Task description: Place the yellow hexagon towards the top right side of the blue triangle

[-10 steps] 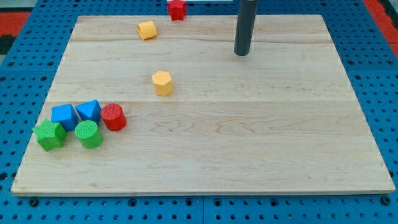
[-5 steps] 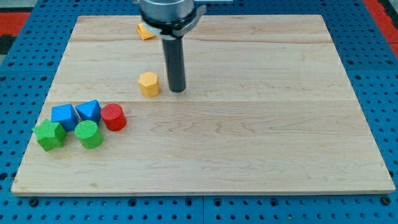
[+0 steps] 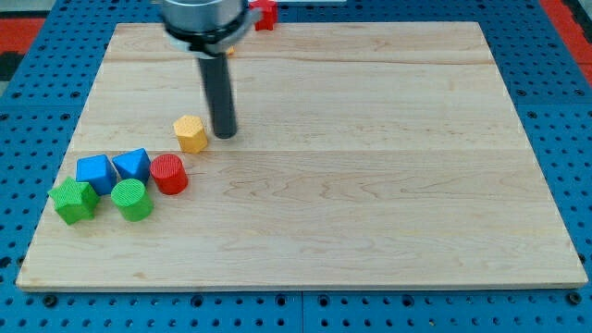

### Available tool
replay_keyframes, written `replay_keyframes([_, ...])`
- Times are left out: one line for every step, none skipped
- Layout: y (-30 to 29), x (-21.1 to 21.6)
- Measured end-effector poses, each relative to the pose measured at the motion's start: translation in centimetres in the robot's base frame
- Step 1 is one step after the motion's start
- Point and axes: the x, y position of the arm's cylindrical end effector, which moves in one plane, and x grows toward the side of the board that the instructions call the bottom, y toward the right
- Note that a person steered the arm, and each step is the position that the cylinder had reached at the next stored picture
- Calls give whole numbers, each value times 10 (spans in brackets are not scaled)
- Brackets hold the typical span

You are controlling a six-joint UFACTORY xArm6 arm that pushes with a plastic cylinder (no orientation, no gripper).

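Claw-less, the arm ends in a plain dark rod, so nothing here can open, clench or grasp; my tip point(image 3: 223, 135) rests on the wooden table point(image 3: 388, 185) just to the view's right of the yellow hexagon point(image 3: 191, 133), close beside it, though whether the two actually touch cannot be told. The pale table fills most of the view and sits on a blue pegboard point(image 3: 37, 102). The rod's round grey mount point(image 3: 201, 18) hangs over the table's top edge, toward the view's left. The yellow hexagon lies up and to the view's right of the blue triangle point(image 3: 132, 165), near it but apart, and just above the red cylinder point(image 3: 168, 173). Toward the table's lower left the other blocks cluster: a blue block point(image 3: 95, 172) of roughly cubic shape touches the blue triangle's left side, the red cylinder sits just beside the triangle on the right, and below them stand a green cylinder point(image 3: 131, 199) and, at the far left, a green block point(image 3: 73, 200) whose shape is hard to make out. At the table's top edge a red block point(image 3: 266, 13) peeks out from behind the mount.
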Motion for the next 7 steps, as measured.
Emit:
replay_keyframes([-36, -6])
replay_keyframes([-52, -23])
replay_keyframes([-57, 4])
replay_keyframes([-33, -11])
replay_keyframes([53, -62])
replay_keyframes([114, -135])
replay_keyframes([169, -213])
